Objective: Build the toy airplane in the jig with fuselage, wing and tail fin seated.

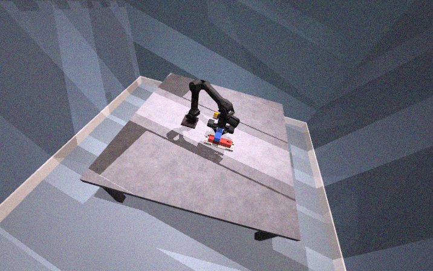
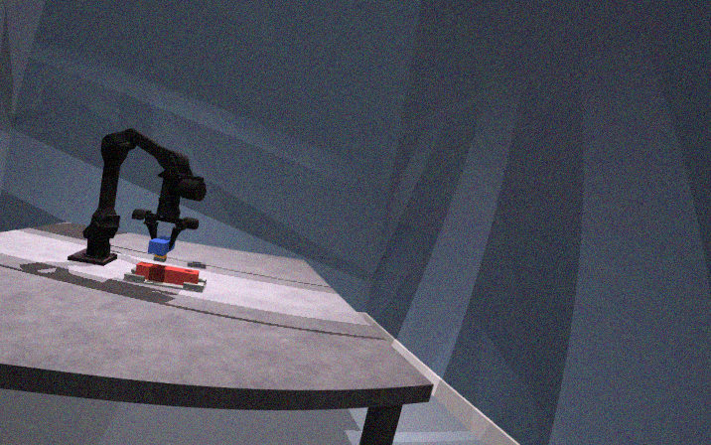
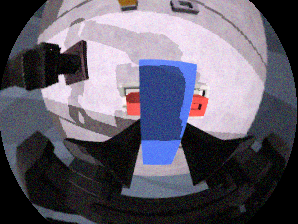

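Observation:
The red fuselage [image 1: 225, 143] [image 2: 182, 275] [image 3: 132, 106] lies in the pale cradle of the jig [image 1: 230, 149] [image 2: 194, 286] [image 3: 123, 90] and looks level. A dark slot shows near its right end. My gripper [image 1: 219, 129] [image 2: 163, 241] [image 3: 160, 121] is shut on the blue wing [image 1: 218, 136] [image 2: 158, 246] [image 3: 162, 102]. The wing is crosswise above the fuselage, with a gap below it in the exterior view. The wing's tab and the top socket are hidden. The yellow-orange tail fin [image 1: 216, 114] [image 2: 160, 257] [image 3: 128, 4] stands behind the jig, apart from it.
A small dark grey holder [image 2: 197, 264] [image 3: 184, 6] lies on the table [image 1: 191, 178] [image 2: 251, 351] behind the jig, beside the tail fin. The arm's base [image 1: 189, 121] [image 2: 91, 256] [image 3: 76, 62] stands to the left of the jig.

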`<act>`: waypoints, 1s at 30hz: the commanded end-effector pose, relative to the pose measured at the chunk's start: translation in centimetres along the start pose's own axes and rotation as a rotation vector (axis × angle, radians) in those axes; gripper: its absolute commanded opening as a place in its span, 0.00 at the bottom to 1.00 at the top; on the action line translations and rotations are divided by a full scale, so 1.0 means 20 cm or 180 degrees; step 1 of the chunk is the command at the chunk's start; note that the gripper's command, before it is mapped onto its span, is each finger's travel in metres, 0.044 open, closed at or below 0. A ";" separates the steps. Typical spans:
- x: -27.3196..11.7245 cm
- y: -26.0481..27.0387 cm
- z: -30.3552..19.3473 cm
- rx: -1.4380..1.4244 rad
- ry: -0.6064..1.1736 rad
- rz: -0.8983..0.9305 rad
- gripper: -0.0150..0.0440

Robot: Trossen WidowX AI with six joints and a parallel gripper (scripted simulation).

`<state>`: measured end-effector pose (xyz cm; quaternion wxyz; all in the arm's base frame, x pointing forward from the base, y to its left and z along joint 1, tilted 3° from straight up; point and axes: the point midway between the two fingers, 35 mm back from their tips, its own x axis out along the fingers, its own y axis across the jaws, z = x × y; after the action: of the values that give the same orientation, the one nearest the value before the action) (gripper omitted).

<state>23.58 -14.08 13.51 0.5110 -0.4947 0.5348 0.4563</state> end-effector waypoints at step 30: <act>0.19 -0.01 0.00 -0.0010 0.0003 -0.0020 0.59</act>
<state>23.71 -14.33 9.91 0.5112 -0.4957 0.5346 0.4552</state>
